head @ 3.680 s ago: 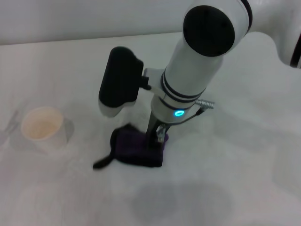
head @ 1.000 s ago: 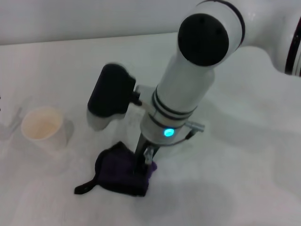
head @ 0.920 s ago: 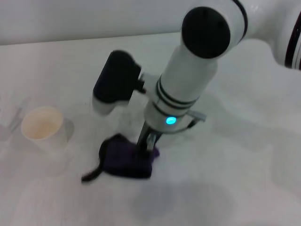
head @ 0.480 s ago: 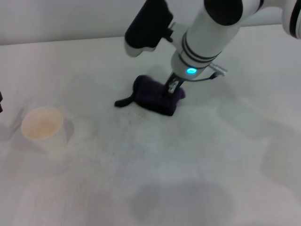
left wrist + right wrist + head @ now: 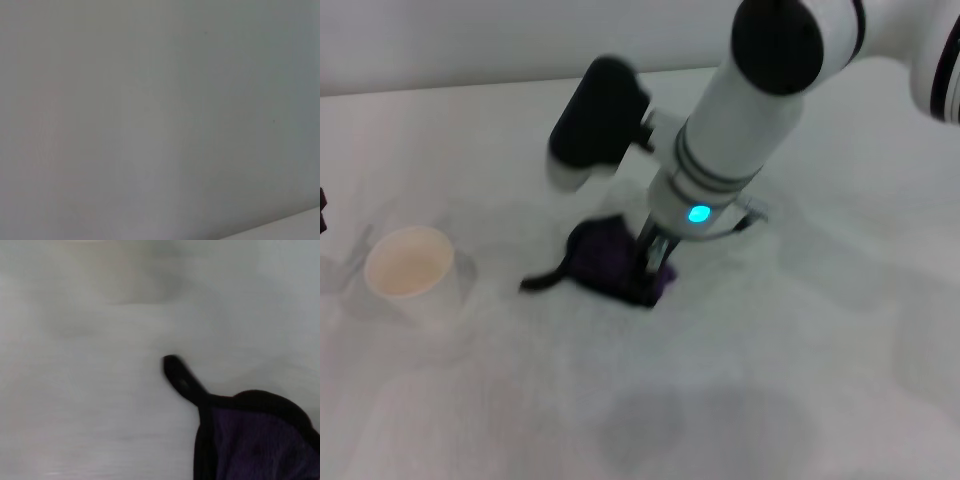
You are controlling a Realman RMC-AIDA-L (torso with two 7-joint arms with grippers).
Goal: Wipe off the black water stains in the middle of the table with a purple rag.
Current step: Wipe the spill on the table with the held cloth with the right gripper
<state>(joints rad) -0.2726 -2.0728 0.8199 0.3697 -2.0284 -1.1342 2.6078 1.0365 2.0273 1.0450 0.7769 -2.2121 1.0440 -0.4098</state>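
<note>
Head view shows the right pincer [image 5: 655,262] clamped on the purple rag [image 5: 605,265], pressing it onto the counter [image 5: 800,350]; no black blot is visible, so wiping seems nearly done.

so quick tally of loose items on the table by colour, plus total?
Purple: 1, the rag, pressed to the table under the right gripper.
Cream: 1, the paper cup, upright near the robot's left edge.
Black: 0, no blot shows in any view.
Total: 2.
</note>
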